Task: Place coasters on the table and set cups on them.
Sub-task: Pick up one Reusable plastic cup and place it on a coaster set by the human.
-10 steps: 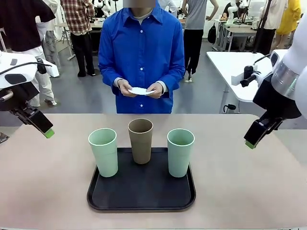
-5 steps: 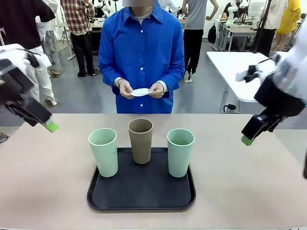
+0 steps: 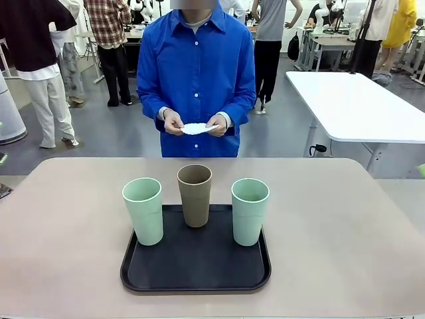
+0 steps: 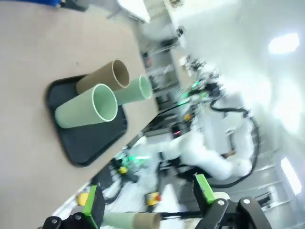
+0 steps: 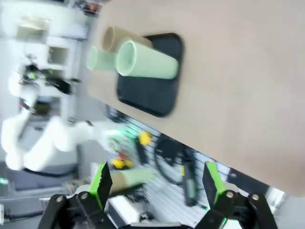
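Three cups stand upright on a black tray (image 3: 196,269) in the middle of the beige table (image 3: 66,252): a mint one (image 3: 144,211) on the left, a brown one (image 3: 194,195) behind the middle, and a mint one (image 3: 250,211) on the right. Behind the table's far edge, a person in a blue shirt holds the white coasters (image 3: 196,127) in both hands at waist height. My left gripper (image 4: 147,198) is open and empty, well back from the cups (image 4: 88,109). My right gripper (image 5: 157,183) is also open and empty, far from the tray (image 5: 152,98).
A white table (image 3: 352,103) stands behind on the right, and other people stand farther back. Bare beige tabletop lies on both sides of the tray and in front of the person. The other white arm (image 4: 209,162) shows far off in the left wrist view.
Both arms have swung outward and left the front view, the left one to the left and the right one to the right. The person's hands have kept hold of the coasters.
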You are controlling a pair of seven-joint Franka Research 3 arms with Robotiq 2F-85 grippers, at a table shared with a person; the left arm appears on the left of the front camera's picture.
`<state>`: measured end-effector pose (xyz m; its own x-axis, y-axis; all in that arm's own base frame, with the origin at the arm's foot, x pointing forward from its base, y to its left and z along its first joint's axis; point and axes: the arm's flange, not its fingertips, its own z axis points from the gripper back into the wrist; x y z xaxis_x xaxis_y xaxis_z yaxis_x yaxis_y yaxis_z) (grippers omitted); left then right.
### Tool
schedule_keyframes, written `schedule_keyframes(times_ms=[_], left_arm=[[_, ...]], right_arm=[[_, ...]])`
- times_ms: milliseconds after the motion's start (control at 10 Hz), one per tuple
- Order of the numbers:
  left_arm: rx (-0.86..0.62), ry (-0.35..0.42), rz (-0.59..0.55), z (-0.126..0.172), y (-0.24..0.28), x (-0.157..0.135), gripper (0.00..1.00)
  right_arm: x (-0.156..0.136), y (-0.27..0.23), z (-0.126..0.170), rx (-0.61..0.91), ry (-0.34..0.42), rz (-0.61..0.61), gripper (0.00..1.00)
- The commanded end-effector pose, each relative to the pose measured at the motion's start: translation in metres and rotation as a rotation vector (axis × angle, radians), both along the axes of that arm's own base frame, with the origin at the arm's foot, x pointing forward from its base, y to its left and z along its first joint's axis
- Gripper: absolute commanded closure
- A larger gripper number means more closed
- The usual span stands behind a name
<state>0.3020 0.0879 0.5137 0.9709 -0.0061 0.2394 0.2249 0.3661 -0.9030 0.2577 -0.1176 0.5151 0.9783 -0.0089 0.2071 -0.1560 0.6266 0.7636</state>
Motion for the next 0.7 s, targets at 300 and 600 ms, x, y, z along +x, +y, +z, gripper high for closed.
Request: schedule_keyframes(times_ms=[300, 600], left_arm=[[-0.092, 0.229, 0.215, -0.035, 0.085, 0.037, 0.0], [-0.074, 0.239, 0.254, -0.041, 0.103, 0.034, 0.0]], right_arm=[[0.017, -0.049, 0.001, 0.31, 0.088, -0.182, 0.0], [0.008, -0.071, -0.016, 0.27, 0.159, -0.182, 0.0]])
